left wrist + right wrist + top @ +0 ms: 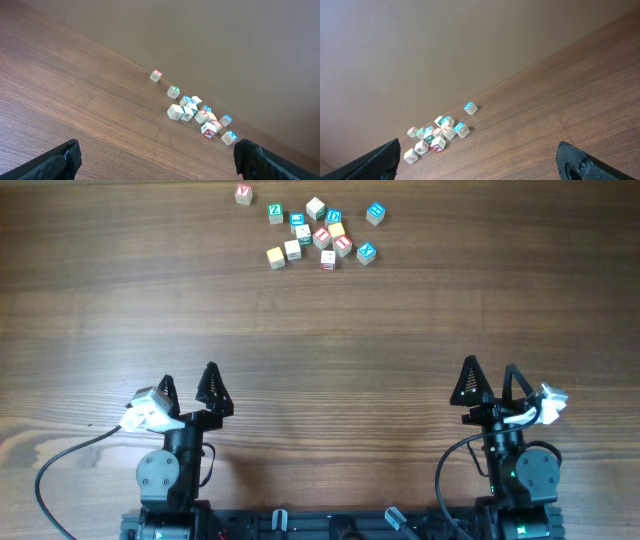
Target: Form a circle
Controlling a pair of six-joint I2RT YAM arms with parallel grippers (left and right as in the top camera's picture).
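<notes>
Letter cubes (pixel 322 237) lie in a messy bunch on the far side of the counter (pixel 320 350), about in the middle from side to side. They make a clump, not a ring. Most of them touch or nearly touch each other.

One cube with a red letter (pixel 243 193) sits alone, off to the left and farthest away. A green-letter cube (pixel 276 213) sits between it and the bunch. A blue-letter cube (pixel 375 213) sits a little apart on the right. Another blue one (pixel 366 252) is at the near right edge of the bunch. A cream cube (pixel 275 255) and a white cube (pixel 292 249) sit side by side at the near left edge.

The left claw (pixel 190 375) is on the near side of the counter, well apart from the cubes. It is wide open and holds nothing. The right claw (pixel 490 365) is on the near side too, also wide open and holding nothing.

From the left wrist, the bunch (pixel 195 112) is far ahead, close to a plain wall (pixel 225 40). From the right wrist it (pixel 437 135) is far ahead and off to the left.
</notes>
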